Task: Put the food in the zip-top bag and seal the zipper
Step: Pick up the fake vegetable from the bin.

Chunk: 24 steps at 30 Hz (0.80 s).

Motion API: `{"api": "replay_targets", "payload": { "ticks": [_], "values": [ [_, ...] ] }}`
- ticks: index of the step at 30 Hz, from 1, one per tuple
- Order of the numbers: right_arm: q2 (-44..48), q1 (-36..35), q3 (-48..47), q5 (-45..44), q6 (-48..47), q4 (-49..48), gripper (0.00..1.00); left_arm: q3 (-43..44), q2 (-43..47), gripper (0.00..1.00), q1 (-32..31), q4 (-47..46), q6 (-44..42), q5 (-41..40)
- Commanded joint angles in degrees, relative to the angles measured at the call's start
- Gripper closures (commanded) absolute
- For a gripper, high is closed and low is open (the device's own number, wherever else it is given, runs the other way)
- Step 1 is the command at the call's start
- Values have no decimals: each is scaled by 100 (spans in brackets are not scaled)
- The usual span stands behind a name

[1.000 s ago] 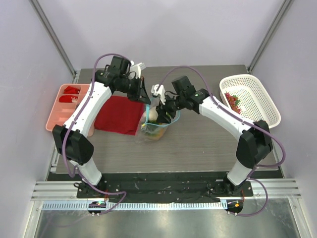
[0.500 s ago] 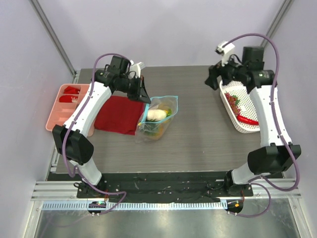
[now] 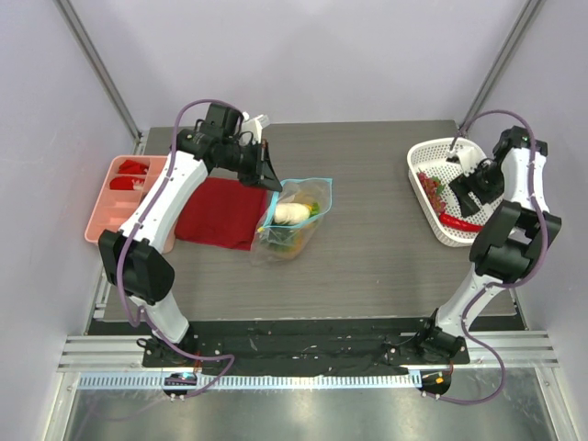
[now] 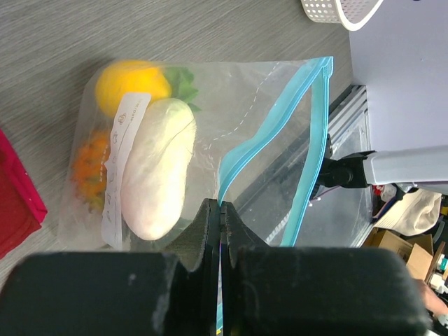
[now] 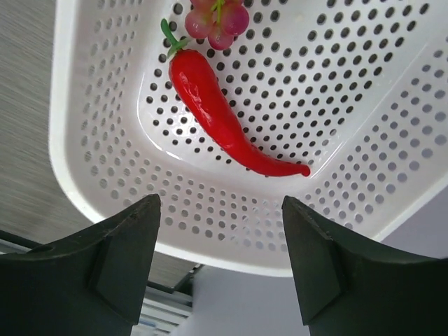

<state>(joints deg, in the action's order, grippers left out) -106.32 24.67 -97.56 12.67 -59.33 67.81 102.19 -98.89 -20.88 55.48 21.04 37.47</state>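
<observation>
While the bag [image 3: 292, 219] is held open: loading is judged midway.
Left gripper [image 4: 220, 210]: clamped on the bag's lip at the zipper [image 4: 316, 133].
Right gripper [image 5: 218, 217]: spread wide over the basket [image 5: 91, 112], empty.
Bag: mid-table, beside the cloth [image 3: 216, 213], radish [image 4: 157, 168] inside.
Next: right gripper to be lowered astride the chili [image 5: 224, 119].
In the way: grapes [image 5: 217, 17] at its stem, basket wall close.

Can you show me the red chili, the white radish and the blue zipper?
red chili [image 5: 210, 105], right wrist view, on its thick middle.
white radish [image 4: 161, 168], left wrist view, on the middle of its body.
zipper [image 4: 316, 140], left wrist view, on the teal strip's right-hand run.
</observation>
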Motion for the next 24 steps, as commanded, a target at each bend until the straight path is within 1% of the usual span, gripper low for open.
{"api": "replay_targets", "payload": {
  "ticks": [1,2,4,8,13,15,19,20,22,23,24],
  "values": [
    [-248,-76,210,-518,-1185,-197,25,99,19,97,23,-213,41,181],
    [-283,-76,298,-580,-1247,-511,25,82,19,97,23,-222,41,173],
    [-380,-76,456,-660,-1484,-725,23,82,19,98,32,-222,41,173],
    [-565,-146,553,-678,-1652,-865,21,64,10,98,32,-196,6,155],
    [-775,-269,773,-783,-1740,-1103,21,82,-42,98,32,-143,-30,137],
    [-942,-313,773,-757,-1705,-1165,22,82,-51,98,32,-143,-47,120],
    [-1118,-348,756,-669,-1634,-1209,30,81,-60,98,32,-117,-73,120],
    [-1119,-340,773,-608,-1643,-1226,35,82,-69,98,23,-99,-91,111],
    [-1119,-348,808,-555,-1643,-1235,41,55,-60,98,32,-38,-144,102],
    [-1110,-340,809,-546,-1617,-1218,47,55,-51,98,23,-20,-170,102],
    [-1092,-348,800,-520,-1599,-1218,48,55,-60,98,23,-11,-179,94]
  ]
}}
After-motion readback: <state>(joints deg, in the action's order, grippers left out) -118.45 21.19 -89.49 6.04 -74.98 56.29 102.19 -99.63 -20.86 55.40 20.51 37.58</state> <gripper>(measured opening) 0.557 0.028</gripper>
